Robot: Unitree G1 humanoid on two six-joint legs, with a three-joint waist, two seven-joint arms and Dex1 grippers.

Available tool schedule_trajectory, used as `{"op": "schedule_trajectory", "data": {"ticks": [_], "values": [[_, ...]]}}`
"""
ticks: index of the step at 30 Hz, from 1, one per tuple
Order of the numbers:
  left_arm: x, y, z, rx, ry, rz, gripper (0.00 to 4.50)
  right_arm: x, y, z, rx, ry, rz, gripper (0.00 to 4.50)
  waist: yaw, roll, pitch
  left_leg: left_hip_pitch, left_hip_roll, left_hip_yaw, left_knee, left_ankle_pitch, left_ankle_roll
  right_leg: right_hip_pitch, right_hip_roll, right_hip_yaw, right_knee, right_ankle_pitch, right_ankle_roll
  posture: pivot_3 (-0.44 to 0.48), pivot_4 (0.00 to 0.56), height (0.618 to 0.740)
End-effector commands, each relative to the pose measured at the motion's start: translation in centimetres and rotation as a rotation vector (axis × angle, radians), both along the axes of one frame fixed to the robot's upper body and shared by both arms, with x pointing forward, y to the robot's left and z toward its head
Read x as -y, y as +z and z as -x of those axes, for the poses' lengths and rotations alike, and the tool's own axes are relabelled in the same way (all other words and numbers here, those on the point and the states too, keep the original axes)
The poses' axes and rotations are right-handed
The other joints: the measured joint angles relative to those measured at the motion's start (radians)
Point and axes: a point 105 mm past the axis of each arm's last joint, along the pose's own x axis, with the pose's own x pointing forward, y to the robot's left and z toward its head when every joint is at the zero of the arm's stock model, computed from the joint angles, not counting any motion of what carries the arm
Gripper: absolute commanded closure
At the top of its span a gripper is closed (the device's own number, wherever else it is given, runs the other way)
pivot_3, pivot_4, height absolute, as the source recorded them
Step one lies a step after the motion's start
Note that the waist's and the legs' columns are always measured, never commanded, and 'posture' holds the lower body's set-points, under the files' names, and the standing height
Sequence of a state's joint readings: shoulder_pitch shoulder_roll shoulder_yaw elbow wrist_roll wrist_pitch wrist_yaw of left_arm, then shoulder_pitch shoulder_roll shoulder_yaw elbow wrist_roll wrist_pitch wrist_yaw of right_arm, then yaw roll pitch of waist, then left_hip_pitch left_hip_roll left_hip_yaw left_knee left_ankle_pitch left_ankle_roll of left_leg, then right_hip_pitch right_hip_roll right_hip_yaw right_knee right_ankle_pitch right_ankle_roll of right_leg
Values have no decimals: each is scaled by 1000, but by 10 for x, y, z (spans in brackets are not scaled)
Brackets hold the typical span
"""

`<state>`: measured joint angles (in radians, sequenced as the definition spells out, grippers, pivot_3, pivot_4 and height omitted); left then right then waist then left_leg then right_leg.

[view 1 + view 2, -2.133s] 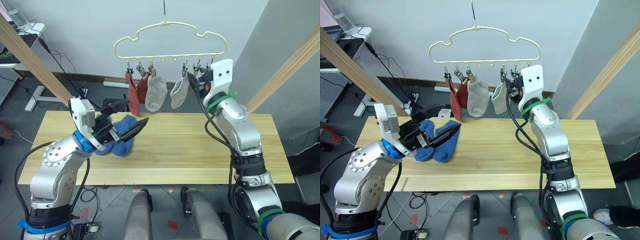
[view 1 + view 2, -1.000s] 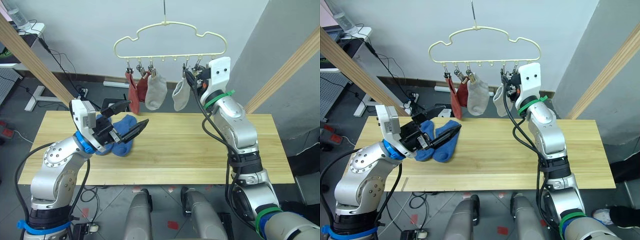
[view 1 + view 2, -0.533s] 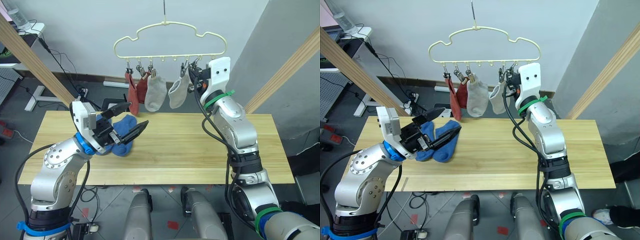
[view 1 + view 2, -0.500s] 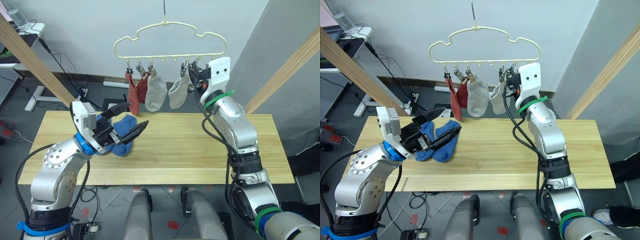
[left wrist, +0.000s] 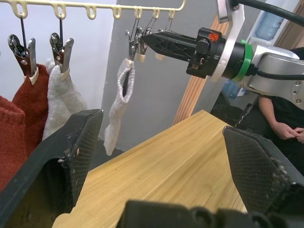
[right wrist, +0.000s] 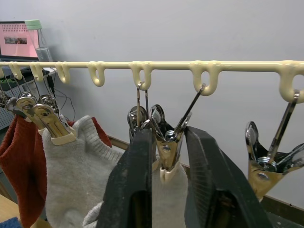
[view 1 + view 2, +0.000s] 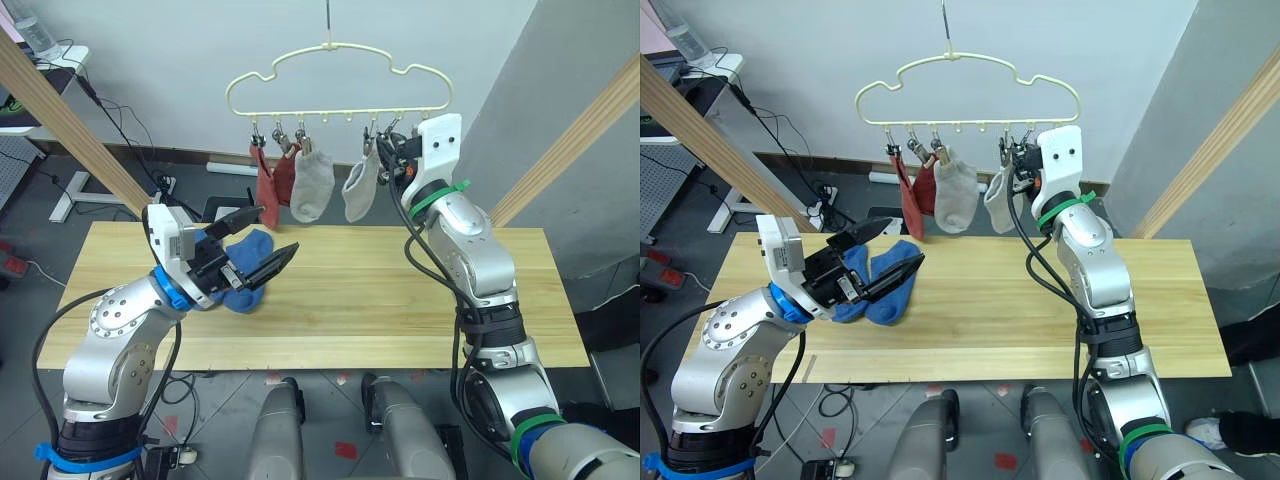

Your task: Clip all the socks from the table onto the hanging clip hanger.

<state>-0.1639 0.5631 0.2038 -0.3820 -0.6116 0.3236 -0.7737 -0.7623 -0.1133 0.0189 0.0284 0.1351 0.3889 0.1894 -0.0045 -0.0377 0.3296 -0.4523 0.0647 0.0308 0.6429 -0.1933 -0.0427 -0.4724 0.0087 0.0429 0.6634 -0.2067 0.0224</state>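
Counting four socks on the clip hanger at upper centre, we see two blue socks left on the table; left gripper spread apart, right gripper astride the empty clip beside the fourth sock's clip

The wooden table carries two blue socks.

The scene is evenly and brightly lit from above, and only soft, faint shadows are cast on the table. Mild glare is seen on the pale wall behind the clip hanger. In the wrist views the near black fingers are rendered softly out of focus, while the metal clips are shown sharply with small highlights.
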Motion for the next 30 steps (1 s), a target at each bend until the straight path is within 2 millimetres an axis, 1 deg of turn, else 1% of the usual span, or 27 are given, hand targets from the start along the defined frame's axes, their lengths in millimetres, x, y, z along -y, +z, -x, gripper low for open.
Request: {"op": "schedule_trajectory", "data": {"ticks": [1,30], "values": [[2,10,5,51,-5,-7,0,2,19,4,73,-4,-22,3474,0,0,0,0,0,0,0,0,0,0,0,0,0,0,0,79,338,740],[4,9,5,48,-10,-7,0,-1,22,0,90,-38,13,3474,0,0,0,0,0,0,-1,0,0,0,0,0,0,0,0,82,334,740]]}}
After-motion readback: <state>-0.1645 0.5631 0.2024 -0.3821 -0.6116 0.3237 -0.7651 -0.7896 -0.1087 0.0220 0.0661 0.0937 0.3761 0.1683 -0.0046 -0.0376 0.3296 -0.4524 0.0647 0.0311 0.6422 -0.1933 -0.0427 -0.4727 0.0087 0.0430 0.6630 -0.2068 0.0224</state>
